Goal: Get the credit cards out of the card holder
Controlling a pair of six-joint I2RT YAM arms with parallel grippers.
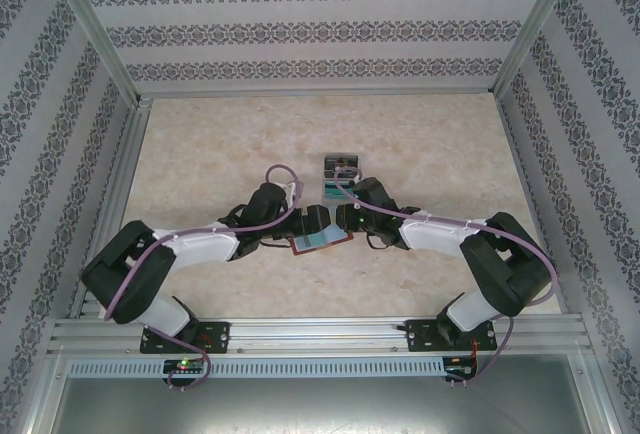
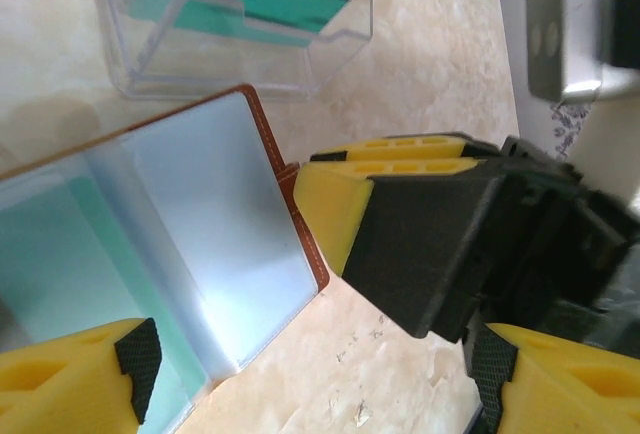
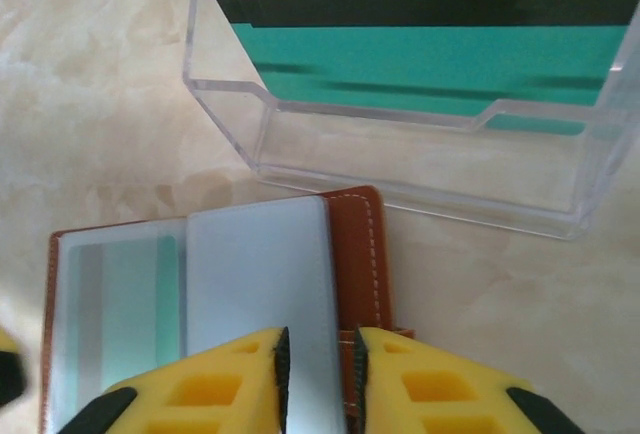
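Observation:
The card holder [image 1: 320, 242] lies open on the table between both grippers, brown leather [image 3: 362, 254] outside and blue-grey sleeves [image 3: 255, 284] inside. A teal credit card [image 3: 125, 299] shows through its left sleeve. My right gripper [image 3: 320, 379] reaches over the holder's right edge. Its jaws stand a narrow gap apart, with the sleeve's edge and the leather tab showing face-on between them. My left gripper [image 2: 315, 374] is wide open at the holder's near side, one fingertip [image 2: 135, 354] over the teal card's sleeve [image 2: 60, 284], with bare table between the jaws.
A clear plastic box [image 3: 400, 169] stands just beyond the holder and holds teal cards [image 3: 430, 54] with a black stripe; it also appears as the box [image 1: 340, 166] in the top view. Patterned walls and metal frame posts enclose the beige table [image 1: 200, 154].

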